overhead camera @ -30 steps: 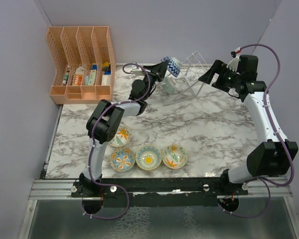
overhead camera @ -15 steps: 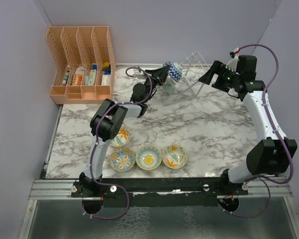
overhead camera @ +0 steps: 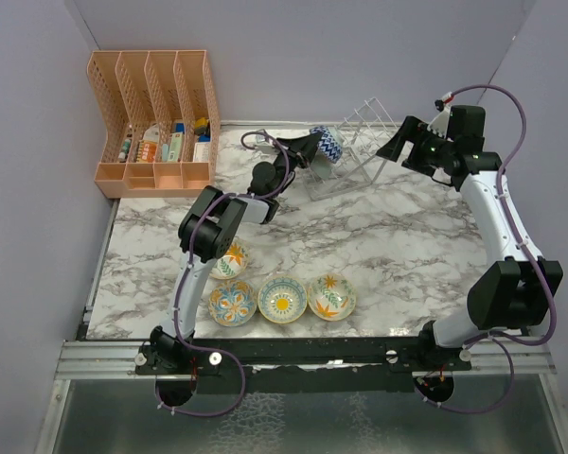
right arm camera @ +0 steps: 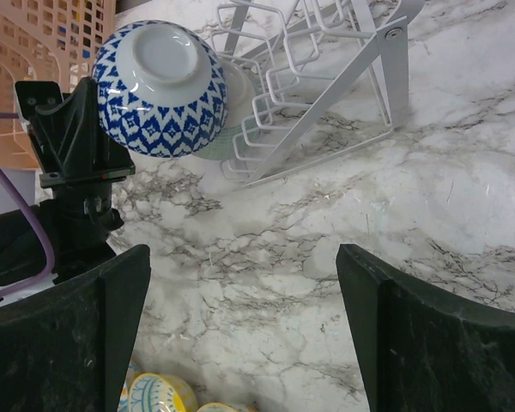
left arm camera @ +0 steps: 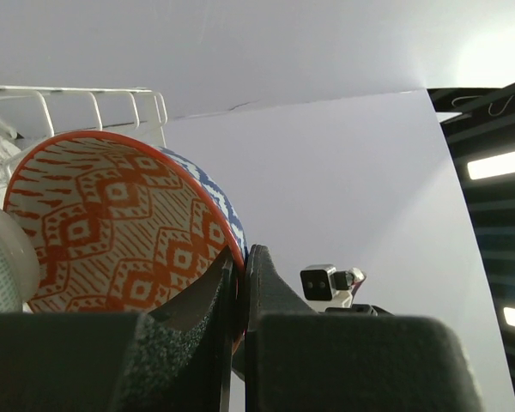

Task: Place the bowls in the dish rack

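Where the counter (overhead camera: 407, 246) reaches 12 o'clock in the top view: dish rack (right arm camera: 326, 101), with a pale teal bowl (right arm camera: 226, 120) slotted in it. Left hand (left arm camera: 239, 266): clenched on the rim of the red-patterned bowl (left arm camera: 112, 232), blue outside, held on edge at the rack's 9 o'clock end. Right hand (right arm camera: 240, 266): released, empty, at the rack's 3 o'clock. Four more bowls (overhead camera: 282, 298): upright on the counter, 7 o'clock.

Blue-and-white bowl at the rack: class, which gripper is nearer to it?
Left. The left gripper is shut on the rim of the bowl at the dish rack; the right gripper hangs open beyond the rack, apart from the bowl.
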Motion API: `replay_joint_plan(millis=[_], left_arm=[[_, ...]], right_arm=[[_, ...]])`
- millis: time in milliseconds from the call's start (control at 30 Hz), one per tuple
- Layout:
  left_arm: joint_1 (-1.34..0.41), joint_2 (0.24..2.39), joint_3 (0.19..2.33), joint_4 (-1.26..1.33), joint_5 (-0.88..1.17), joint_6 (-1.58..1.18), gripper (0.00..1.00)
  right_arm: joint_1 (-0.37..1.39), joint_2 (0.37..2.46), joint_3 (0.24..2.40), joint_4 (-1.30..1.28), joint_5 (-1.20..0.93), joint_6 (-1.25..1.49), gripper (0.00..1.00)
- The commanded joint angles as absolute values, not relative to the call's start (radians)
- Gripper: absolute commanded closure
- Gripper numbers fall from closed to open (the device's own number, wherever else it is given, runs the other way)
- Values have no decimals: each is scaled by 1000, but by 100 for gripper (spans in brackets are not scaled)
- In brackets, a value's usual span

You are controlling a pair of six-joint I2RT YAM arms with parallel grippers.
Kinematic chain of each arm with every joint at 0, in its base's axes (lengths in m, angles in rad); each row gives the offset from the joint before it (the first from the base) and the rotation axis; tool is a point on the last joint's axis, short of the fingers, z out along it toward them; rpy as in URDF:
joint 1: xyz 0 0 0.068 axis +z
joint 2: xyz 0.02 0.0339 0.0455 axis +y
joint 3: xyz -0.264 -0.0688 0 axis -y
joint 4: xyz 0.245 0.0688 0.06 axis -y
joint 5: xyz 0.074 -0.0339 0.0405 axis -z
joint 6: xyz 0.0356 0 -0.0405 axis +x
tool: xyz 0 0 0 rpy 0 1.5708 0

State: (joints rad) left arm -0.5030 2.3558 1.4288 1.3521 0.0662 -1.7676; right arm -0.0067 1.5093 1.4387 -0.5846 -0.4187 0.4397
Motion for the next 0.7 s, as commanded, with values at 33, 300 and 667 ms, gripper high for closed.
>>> replay_joint_plan(millis=[33,300,667], left_arm=[[-495,2413,1515,1475,114,-1780,100],[-494,2439,1526,1461,117,-1766,100],[-494,2495,1598,1401,148,-1756,100]], right_arm=[[-11,1527,1464,-601,-398,420,11],[-11,1533,1460,-601,-400,417,11],[-12,1534,1448,-600,-402,414,11]])
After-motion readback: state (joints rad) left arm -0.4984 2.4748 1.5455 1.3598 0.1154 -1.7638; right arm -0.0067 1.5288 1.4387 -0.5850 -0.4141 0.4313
